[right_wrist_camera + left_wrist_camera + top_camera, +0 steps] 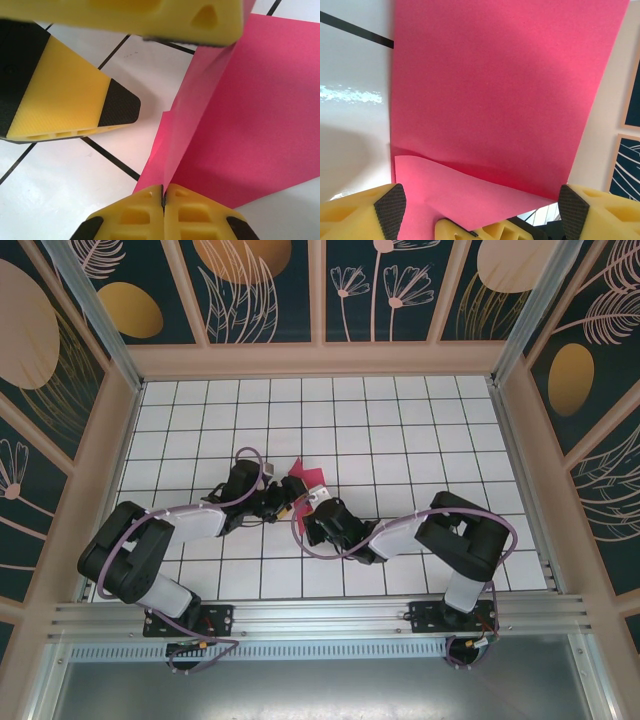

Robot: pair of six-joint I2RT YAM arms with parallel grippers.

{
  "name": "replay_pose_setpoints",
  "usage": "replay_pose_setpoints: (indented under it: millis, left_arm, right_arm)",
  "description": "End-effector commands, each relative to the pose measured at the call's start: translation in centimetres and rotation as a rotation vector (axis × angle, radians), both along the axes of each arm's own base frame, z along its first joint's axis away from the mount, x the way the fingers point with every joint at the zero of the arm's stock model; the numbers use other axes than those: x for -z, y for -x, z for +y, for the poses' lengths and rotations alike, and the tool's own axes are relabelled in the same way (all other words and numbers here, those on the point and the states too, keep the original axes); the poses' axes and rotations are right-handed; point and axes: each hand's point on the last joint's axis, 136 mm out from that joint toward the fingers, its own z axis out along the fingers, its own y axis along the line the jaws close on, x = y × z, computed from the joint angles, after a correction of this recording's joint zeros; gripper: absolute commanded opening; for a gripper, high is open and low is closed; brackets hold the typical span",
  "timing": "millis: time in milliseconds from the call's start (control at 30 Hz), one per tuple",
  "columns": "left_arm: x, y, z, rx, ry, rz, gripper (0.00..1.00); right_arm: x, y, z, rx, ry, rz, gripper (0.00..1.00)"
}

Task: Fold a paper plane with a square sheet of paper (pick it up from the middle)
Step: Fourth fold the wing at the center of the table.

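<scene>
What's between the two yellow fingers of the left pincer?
In the left wrist view, the square sheet of paper stands in the gap of the open left pincer, and the right pincer, shut on its fold, pokes in low.

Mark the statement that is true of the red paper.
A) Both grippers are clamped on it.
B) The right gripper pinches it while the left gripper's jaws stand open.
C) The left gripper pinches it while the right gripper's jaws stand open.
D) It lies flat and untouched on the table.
B: the right gripper is shut on an edge of the red paper sheet, while the left gripper has its fingers spread to either side of the sheet.
</scene>
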Motion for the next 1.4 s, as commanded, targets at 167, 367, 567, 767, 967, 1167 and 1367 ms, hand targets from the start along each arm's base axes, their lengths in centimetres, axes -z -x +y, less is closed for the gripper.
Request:
replay_pose_setpoints:
  millis: [167,367,567,767,967,1167,1367]
  left_arm:
    - [-4.0,-0.2,-2.0,0.099,0.042,-0.114,0.83]
    - [-4.4,-0.2,-2.9,0.129,0.049,-0.125,0.84]
    - [-4.1,-0.5,-2.4,0.111,-0.009,-0.111,0.82]
    - [-1.7,0.2,-1.2,0.108,-0.117,-0.026,0.79]
    - [-0.4,0.5,-0.5,0.107,-0.187,0.033,0.75]
    - [0.4,0.8,-1.5,0.165,-0.25,0.068,0.73]
    - [0.9,1.2,-0.8,0.178,-0.315,0.083,0.68]
  right_arm:
    - [0.3,1.0,0.7,-0.09,-0.016,0.039,0.0]
    - [0.1,1.2,0.6,-0.129,-0.036,0.02,0.0]
    - [0.4,0.8,0.0,-0.131,-0.015,0.017,0.0]
    - [0.0,0.4,0.0,-0.112,-0.02,0.004,0.0]
    - [-0.1,0.2,0.2,-0.108,-0.024,-0.002,0.0]
    - [-0.3,0.2,0.2,-0.11,-0.007,-0.029,0.0]
    - [-0.5,-0.1,0.0,-0.089,0.001,-0.051,0.0]
